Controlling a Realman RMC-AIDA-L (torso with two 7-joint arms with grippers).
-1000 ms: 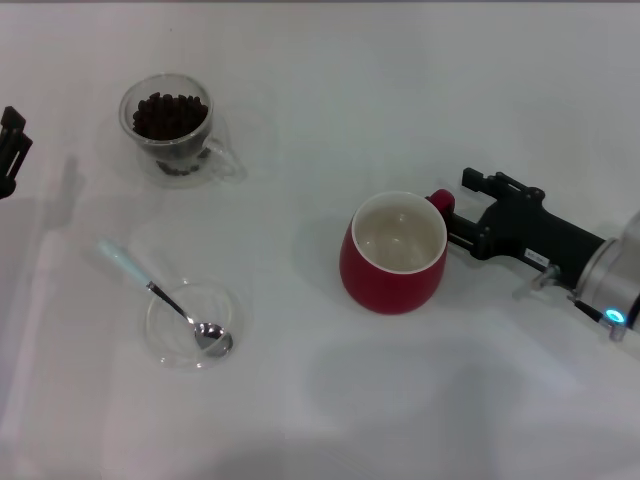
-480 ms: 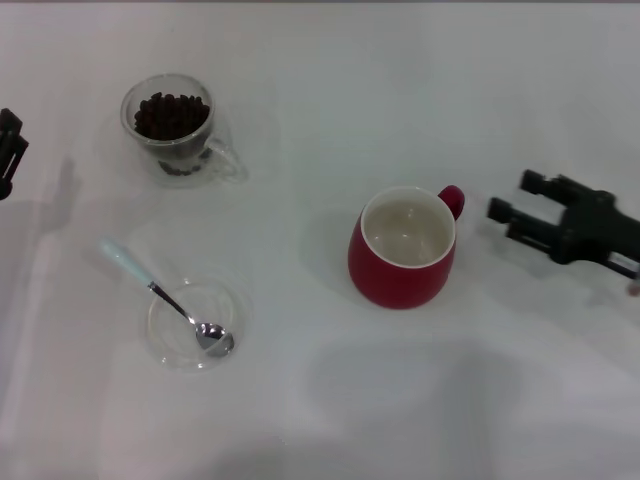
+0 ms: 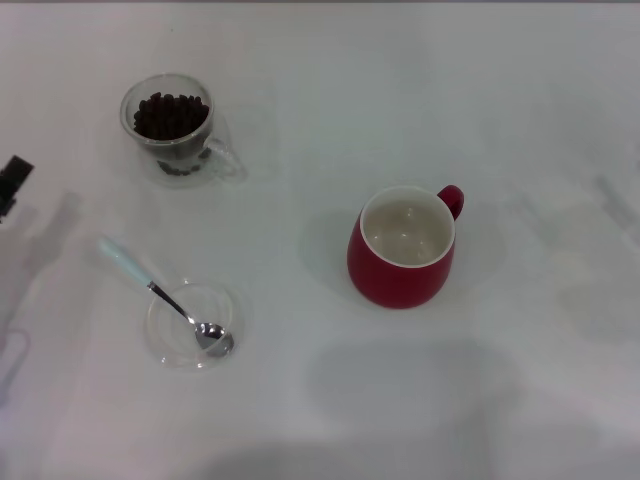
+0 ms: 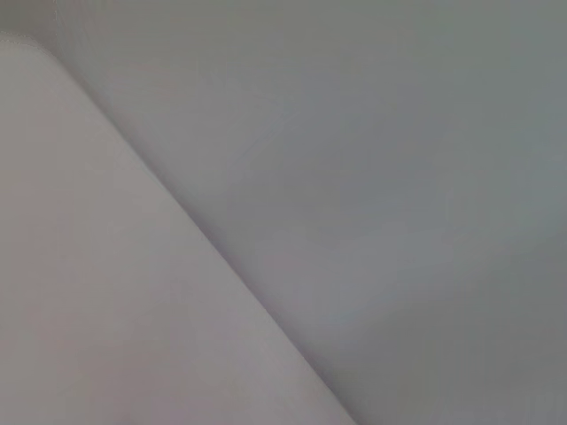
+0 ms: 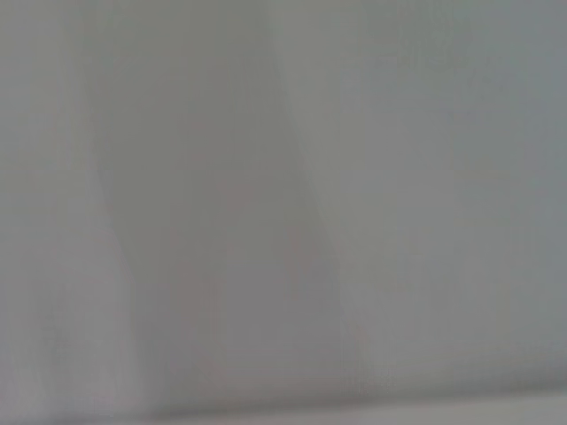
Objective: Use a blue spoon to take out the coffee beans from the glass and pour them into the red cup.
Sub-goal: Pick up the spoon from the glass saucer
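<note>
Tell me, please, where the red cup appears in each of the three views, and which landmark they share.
Head view: the red cup stands right of centre, its handle pointing to the far right, cream inside empty.
Left wrist view: not in it; only a plain pale surface.
Right wrist view: not in it; only a plain pale surface.
Shared landmark: the white table, probably the plain surface in both wrist views.

White table [image 3: 330,80] carries everything. Far left: glass [image 3: 170,125] holding coffee beans [image 3: 170,115], standing on a clear saucer [image 3: 225,130] that is hard to make out. Near left: second clear saucer [image 3: 160,340] with the blue spoon [image 3: 165,299], bowl inside it, pale handle resting out on the table. Right of centre: red cup [image 3: 402,250], upright, handle toward far right.
</note>
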